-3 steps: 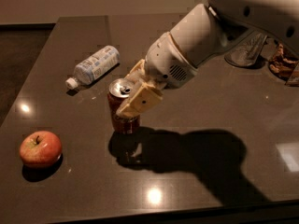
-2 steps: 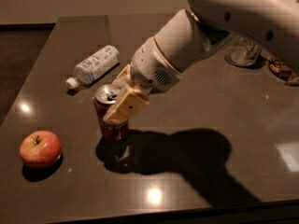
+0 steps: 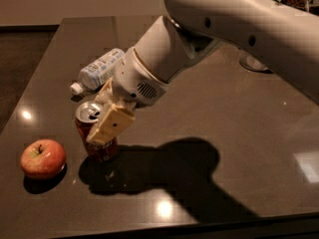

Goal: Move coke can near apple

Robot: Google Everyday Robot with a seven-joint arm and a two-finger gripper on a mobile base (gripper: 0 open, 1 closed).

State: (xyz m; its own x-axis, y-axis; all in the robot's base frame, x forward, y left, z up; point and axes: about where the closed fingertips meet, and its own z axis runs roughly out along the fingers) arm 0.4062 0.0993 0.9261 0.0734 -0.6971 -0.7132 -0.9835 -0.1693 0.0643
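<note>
Carried left across the tabletop since a second ago. Hand opening around the coke can, long axis upright. Apple to camera-left of the can, near but not touching; probably only the release remaining.

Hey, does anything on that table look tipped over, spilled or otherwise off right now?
The water bottle lies on its side at the back left of the table. The coke can, in the opening gripper just right of the apple, leans a little, top toward the left. No spill or damage shows.
</note>
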